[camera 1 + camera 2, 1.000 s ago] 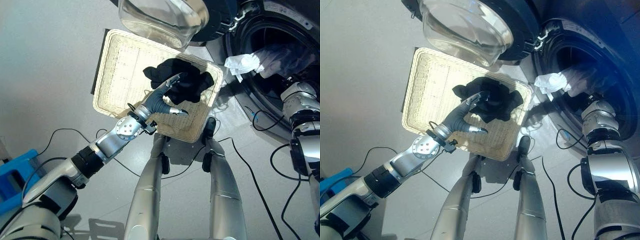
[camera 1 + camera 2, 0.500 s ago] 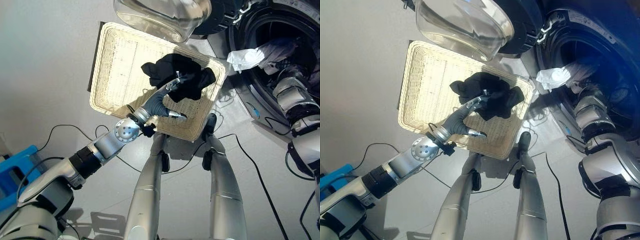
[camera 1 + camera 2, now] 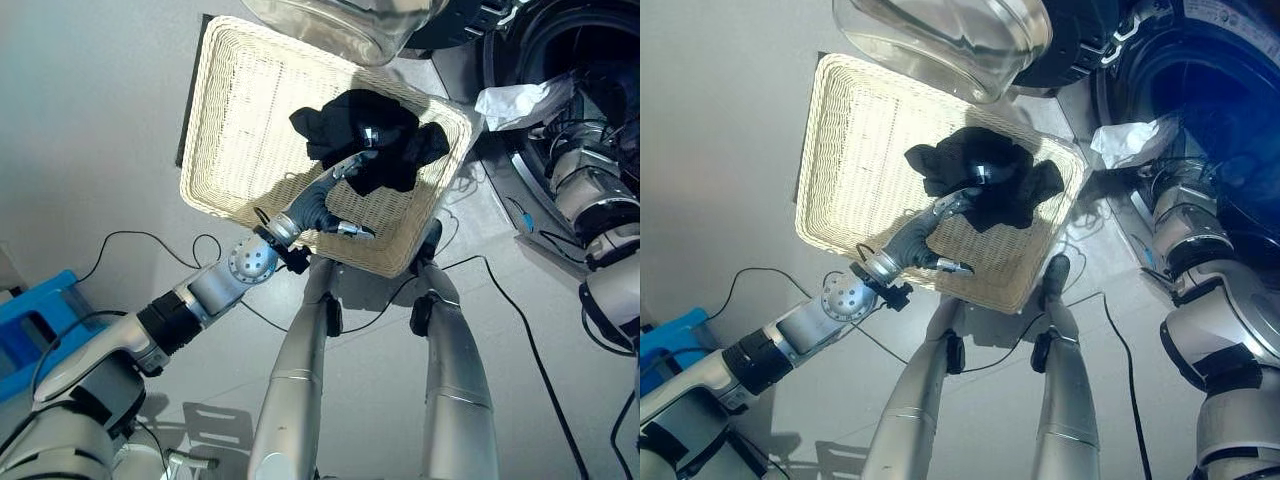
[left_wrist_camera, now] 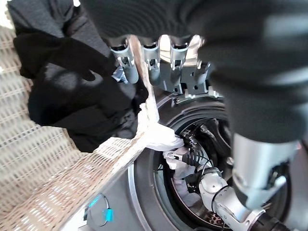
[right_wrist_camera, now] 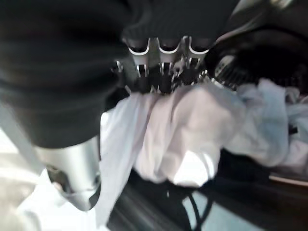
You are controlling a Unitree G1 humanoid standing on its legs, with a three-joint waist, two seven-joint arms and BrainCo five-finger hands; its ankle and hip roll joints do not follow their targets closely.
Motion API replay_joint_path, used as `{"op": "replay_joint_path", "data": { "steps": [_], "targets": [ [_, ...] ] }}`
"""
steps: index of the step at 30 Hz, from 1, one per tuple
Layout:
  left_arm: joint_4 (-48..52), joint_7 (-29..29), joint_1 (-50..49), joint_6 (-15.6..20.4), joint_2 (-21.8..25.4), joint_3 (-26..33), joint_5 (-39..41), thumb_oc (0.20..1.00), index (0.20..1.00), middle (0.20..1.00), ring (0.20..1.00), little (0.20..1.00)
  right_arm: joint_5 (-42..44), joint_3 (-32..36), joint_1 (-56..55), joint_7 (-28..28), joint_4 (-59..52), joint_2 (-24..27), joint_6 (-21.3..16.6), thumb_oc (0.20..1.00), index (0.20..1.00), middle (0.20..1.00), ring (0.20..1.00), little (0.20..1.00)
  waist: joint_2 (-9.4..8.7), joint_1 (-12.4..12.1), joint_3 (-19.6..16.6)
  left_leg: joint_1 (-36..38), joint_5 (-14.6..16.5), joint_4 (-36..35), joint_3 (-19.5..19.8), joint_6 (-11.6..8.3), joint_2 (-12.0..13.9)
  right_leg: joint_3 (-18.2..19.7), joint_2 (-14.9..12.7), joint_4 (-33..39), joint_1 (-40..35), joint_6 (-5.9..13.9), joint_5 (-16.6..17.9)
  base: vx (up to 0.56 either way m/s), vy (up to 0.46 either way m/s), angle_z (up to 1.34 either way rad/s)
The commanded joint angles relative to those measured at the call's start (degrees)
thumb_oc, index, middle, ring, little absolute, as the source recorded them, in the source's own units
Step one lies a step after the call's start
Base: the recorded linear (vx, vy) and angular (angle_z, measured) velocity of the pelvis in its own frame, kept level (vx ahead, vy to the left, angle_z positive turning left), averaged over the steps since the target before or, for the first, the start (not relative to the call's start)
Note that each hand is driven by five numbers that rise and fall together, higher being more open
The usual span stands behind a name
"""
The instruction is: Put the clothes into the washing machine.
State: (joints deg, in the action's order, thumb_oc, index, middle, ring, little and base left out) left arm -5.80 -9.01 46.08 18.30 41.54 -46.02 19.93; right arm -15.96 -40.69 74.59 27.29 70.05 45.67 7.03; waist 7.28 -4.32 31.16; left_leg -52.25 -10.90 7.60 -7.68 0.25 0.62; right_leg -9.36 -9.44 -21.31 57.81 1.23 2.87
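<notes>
Reaching into the pale woven wicker basket [image 3: 250, 120] on the grey floor, the robot's left hand [image 3: 330, 195] lies against the crumpled black garment [image 3: 375, 140] at the basket's far end, near the machine. Compared with a second ago, the fingers reach a little less far over the cloth, while the right arm has pushed further into the dark round drum of the washing machine [image 3: 1200, 110]; the white garment [image 3: 520, 98] still hangs about as far over the door rim. That suggests one piece is nearly loaded and the black one comes next. In the left wrist view the silver fingers [image 4: 149, 60] point straight, fully spread, their tips at the black fabric's edge, with nothing gripped yet. The right hand [image 5: 161, 67] rests on the white cloth inside the drum; its fingers are open and do not clasp it.
</notes>
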Motion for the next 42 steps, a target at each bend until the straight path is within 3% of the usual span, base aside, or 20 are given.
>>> {"op": "replay_joint_path", "data": {
  "steps": [1, 14, 15, 16, 17, 23, 28, 33, 35, 42],
  "targets": [
    [3.0, 0.3, -0.8, 3.6, -1.5, 1.7, 0.1, 1.0, 1.0, 1.0, 1.0, 1.0, -1.3, -4.7, 3.9, -2.9, -0.5, 3.8, 0.3, 1.0, 1.0, 1.0, 1.0, 1.0, 4.24, -0.1, -1.4, -1.7, 6.3, 6.4, 0.1, -2.54, -2.9, -5.0, -0.7, 0.1, 0.5, 6.07, 3.0, 0.0, 0.0, 0.0],
    [2.3, 0.9, -0.1, 4.3, -3.8, 2.9, -1.2, 1.0, 1.0, 1.0, 1.0, 1.0, 5.9, -3.8, 4.8, -11.1, 1.4, 1.0, 3.1, 1.0, 1.0, 1.0, 1.0, 1.0, 5.2, -0.8, -1.4, -4.6, 6.1, 7.7, 0.5, -2.93, -2.7, -5.0, -1.7, -1.4, 3.8, 5.7, 3.0, 0.0, -0.004, 0.02],
    [2.6, 0.8, -0.3, 4.4, -3.9, 3.2, -1.4, 1.0, 1.0, 1.0, 1.0, 1.0, 7.5, -3.3, 4.6, -10.9, 1.4, 0.9, 3.2, 0.435, 0.435, 0.435, 0.435, 0.435, 5.15, -0.8, -1.4, -4.7, 6.2, 7.9, 0.5, -2.99, -2.7, -5.0, -1.7, -1.7, 3.9, 5.66, 2.9, -0.01, 0.019, 0.04],
    [2.6, 0.8, -0.3, 4.4, -3.9, 3.2, -1.4, 1.0, 1.0, 1.0, 1.0, 1.0, 7.5, -3.3, 4.5, -11.1, 1.4, 0.9, 3.2, 0.231, 0.231, 0.231, 0.231, 0.231, 5.13, -0.8, -1.4, -4.7, 6.2, 7.9, 0.5, -3.0, -2.7, -4.9, -1.6, -1.8, 3.9, 5.65, 2.9, -0.01, 0.034, 0.03],
    [2.8, 0.7, -0.5, 4.4, -4.2, 3.4, -1.9, 1.0, 1.0, 1.0, 1.0, 1.0, 10.4, -2.2, 4.0, -10.4, 1.1, 0.9, 3.1, 0.2, 0.2, 0.2, 0.2, 0.2, 5.02, -0.7, -1.4, -4.8, 6.3, 8.1, 0.5, -2.97, -2.6, -4.8, -1.5, -2.1, 4.0, 5.6, 2.7, 0.0, 0.0, 0.0],
    [3.1, 0.7, -0.7, 3.7, -5.2, 3.9, -3.1, 1.0, 1.0, 1.0, 1.0, 1.0, 10.2, 1.2, 3.5, -7.4, 1.7, 1.3, 3.6, 0.2, 0.2, 0.2, 0.2, 0.2, 4.77, -0.5, -1.4, -4.7, 6.6, 8.5, 0.3, -2.83, -2.5, -4.8, -1.7, -2.4, 3.9, 5.75, 2.7, 0.0, 0.0, 0.0],
    [4.0, 0.3, -1.2, 3.5, -5.0, 4.0, -3.2, 1.0, 1.0, 1.0, 1.0, 1.0, 15.3, 3.3, 3.0, -4.7, 1.5, 2.1, 3.1, 0.2, 0.2, 0.2, 0.2, 0.2, 4.89, -0.3, -1.4, -3.6, 6.8, 8.2, 0.0, -2.72, -2.6, -4.7, -1.6, -2.3, 3.0, 5.8, 2.6, 0.0, 0.01, 0.0],
    [5.0, 0.6, -2.0, 3.4, -5.2, 4.9, -3.1, 1.0, 1.0, 1.0, 1.0, 1.0, 26.9, 8.3, 1.5, -2.9, 0.9, 2.1, 0.3, 0.2, 0.2, 0.2, 0.2, 0.2, 4.85, 0.0, -1.4, -1.5, 7.3, 7.7, -0.3, -2.68, -2.9, -4.8, -1.2, -1.9, 1.2, 5.7, 2.2, -0.01, 0.059, 0.01],
    [5.0, 0.5, -2.0, 3.2, -5.5, 5.3, -2.8, 1.0, 1.0, 1.0, 1.0, 1.0, 35.8, 11.6, 0.3, -2.8, 0.5, 1.9, -2.4, 0.2, 0.2, 0.2, 0.2, 0.2, 4.66, 0.2, -1.4, -0.6, 7.6, 7.8, -0.5, -2.52, -2.8, -4.8, -1.0, -2.3, 0.3, 5.53, 1.7, 0.0, 0.066, 0.0],
    [5.4, 1.7, -1.8, 0.8, -6.2, 7.0, -2.0, 1.0, 1.0, 1.0, 1.0, 1.0, 61.4, 23.4, -3.9, -8.9, -0.8, 0.2, -10.0, 0.2, 0.2, 0.2, 0.2, 0.2, 3.94, 0.7, -1.4, 1.3, 8.7, 8.4, -0.8, -2.32, -2.8, -4.9, -0.9, -3.0, -1.6, 5.21, 0.8, 0.0, 0.006, 0.0]
  ]
}}
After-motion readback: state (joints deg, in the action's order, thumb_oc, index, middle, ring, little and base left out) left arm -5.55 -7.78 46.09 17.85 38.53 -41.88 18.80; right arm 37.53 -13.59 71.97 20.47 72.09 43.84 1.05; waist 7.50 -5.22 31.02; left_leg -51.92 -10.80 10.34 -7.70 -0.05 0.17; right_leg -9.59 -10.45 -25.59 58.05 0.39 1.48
